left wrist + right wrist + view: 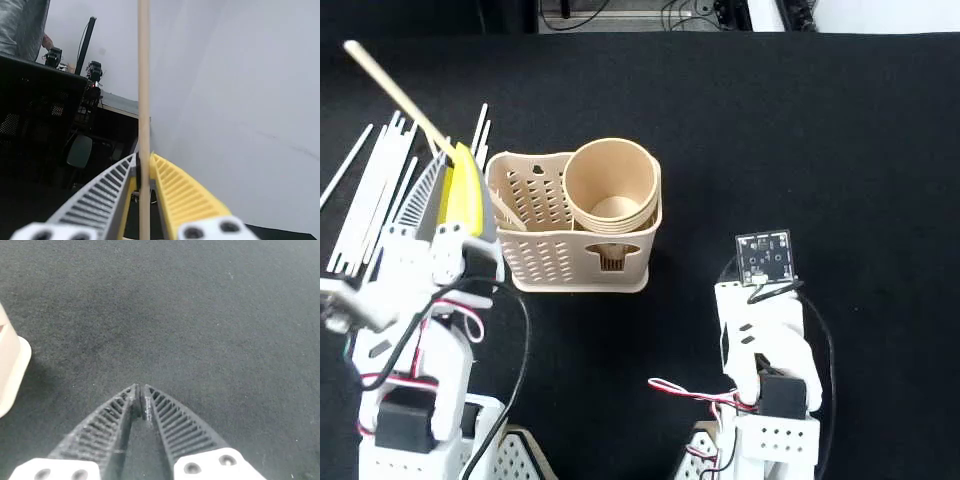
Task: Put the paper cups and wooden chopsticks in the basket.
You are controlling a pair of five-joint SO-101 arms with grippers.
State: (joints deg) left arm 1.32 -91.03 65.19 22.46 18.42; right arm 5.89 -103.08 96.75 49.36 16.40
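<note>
At 9 o'clock of basket [570, 262], L gripper [448, 160] pinches chopstick [395, 92] near one end, so it may pivot & miss on drop; R gripper [140, 392] closed, empty.

No text, label, number or sign can be read anywhere. The small black square circuit board [764, 257], to the right of the beige perforated plastic basket [570, 262], carries a few tiny pale marks, too small to make out.
</note>
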